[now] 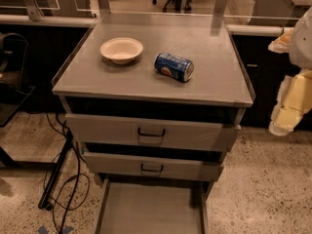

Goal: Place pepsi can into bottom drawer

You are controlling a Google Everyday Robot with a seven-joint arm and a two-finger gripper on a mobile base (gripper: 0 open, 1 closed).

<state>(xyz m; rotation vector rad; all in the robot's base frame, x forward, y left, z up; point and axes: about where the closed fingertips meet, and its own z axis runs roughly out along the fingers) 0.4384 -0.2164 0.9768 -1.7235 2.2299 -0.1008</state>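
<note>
The pepsi can (174,66) lay on its side on the cabinet top (146,84), just right of the cream bowl (121,49), which showed only its pale inside. The bottom drawer (148,209) stood pulled out, showing only plain grey floor. The gripper (292,101), apparently the cream shape at the right edge, hung well apart from the can; it was wide open.

Under warm, dim indoor light, we see the cabinet top (209,77) faintly sheened, soft shadows beneath the bowl (122,49) and pepsi can (174,66); the gripper (288,106), at the right edge, glows brightest.
</note>
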